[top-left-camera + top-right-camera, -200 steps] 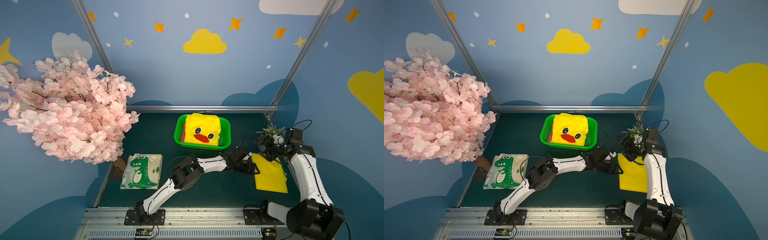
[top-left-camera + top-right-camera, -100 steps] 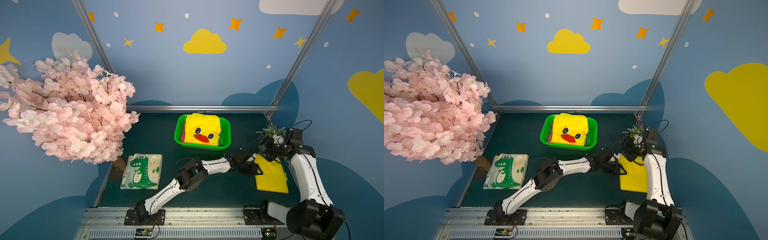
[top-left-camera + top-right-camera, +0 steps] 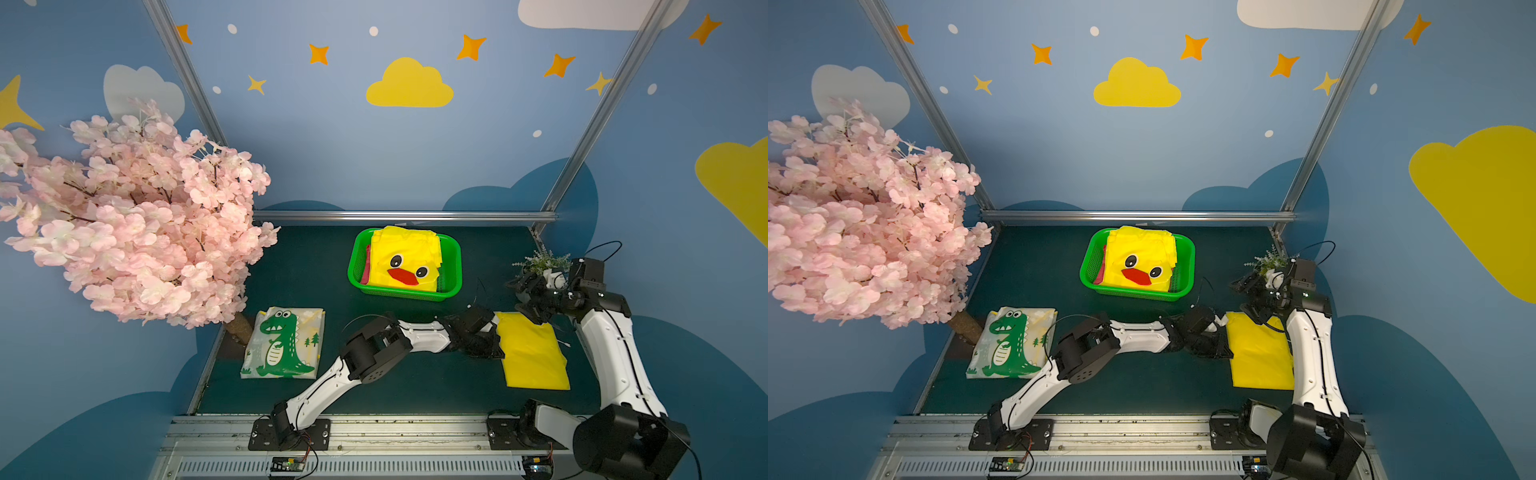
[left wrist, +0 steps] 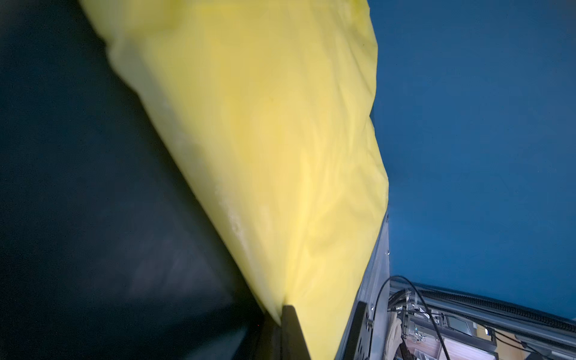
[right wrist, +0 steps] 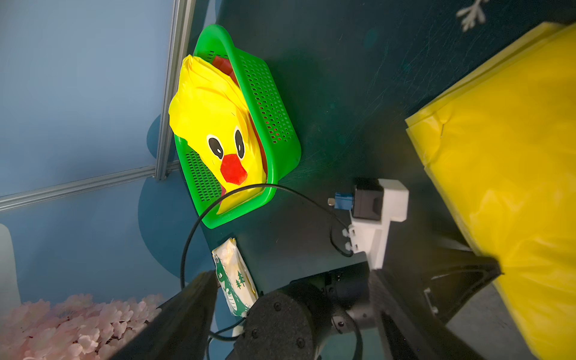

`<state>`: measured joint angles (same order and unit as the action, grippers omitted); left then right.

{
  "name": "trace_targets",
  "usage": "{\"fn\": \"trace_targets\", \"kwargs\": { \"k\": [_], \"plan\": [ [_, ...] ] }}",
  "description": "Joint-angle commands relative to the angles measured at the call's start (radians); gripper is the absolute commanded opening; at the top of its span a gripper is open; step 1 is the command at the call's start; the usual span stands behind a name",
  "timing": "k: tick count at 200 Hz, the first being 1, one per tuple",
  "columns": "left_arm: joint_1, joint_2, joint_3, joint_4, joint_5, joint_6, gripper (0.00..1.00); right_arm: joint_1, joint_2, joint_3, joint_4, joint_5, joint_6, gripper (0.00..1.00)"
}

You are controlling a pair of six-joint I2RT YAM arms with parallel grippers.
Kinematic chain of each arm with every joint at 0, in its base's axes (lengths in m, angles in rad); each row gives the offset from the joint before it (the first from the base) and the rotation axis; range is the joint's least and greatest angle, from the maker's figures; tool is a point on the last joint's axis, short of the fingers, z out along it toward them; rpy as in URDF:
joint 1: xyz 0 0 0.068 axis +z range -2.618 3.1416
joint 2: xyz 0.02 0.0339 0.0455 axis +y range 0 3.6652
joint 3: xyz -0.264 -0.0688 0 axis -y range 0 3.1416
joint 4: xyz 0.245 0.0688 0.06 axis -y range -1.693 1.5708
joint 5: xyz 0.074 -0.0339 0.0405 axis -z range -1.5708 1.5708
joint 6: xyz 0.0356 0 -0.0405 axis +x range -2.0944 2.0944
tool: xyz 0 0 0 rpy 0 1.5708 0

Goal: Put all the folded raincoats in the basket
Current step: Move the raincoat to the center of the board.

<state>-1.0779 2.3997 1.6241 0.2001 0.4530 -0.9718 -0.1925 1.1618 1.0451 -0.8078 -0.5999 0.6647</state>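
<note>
Left wrist view showed the raincoat [image 4: 265,156], plain yellow and folded, running up from a dark finger [image 4: 291,333] that met its edge, with the dark surface [image 4: 93,218] beside it. In both top views the left claw [image 3: 498,351] lay low at the raincoat's near-left edge, its jaws pressed together and pinching that edge; the rest of the raincoat lay flat on the right part of the surface, stretching away from the claw towards the right arm's base. The right claw [image 3: 523,299] hung over the raincoat's far corner with its jaws spread and nothing between them; whether a finger touched the fabric I could not tell. A small plant [image 3: 542,262] stood just behind it. The basket [image 3: 399,293] sat at the back middle of the surface, well apart from the raincoat and beyond the left claw, and it held a duck raincoat [image 3: 405,262] that rose above its rim. A dinosaur raincoat [image 3: 286,343] lay folded at the left, near the trunk of a pink tree [image 3: 137,216].
</note>
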Motion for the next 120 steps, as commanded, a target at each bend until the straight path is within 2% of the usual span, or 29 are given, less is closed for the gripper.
{"fn": "trace_targets", "kwargs": {
  "k": [1,33,68,92,120],
  "plan": [
    [0.039,-0.132,-0.173,0.068,-0.008,0.002,0.02,0.040,-0.023,-0.026,-0.005,-0.016,-0.017,0.81],
    [0.087,-0.327,-0.457,0.099,-0.025,0.014,0.02,0.118,-0.036,-0.069,0.012,0.007,-0.006,0.81],
    [0.127,-0.502,-0.693,0.087,-0.056,0.027,0.02,0.206,-0.055,-0.132,0.012,0.044,-0.001,0.81],
    [0.158,-0.597,-0.809,0.070,-0.061,0.023,0.02,0.250,-0.073,-0.187,-0.002,0.094,-0.012,0.81],
    [0.183,-0.693,-0.876,-0.015,-0.080,0.058,0.02,0.277,-0.072,-0.273,0.018,0.116,-0.022,0.81]
  ]
}}
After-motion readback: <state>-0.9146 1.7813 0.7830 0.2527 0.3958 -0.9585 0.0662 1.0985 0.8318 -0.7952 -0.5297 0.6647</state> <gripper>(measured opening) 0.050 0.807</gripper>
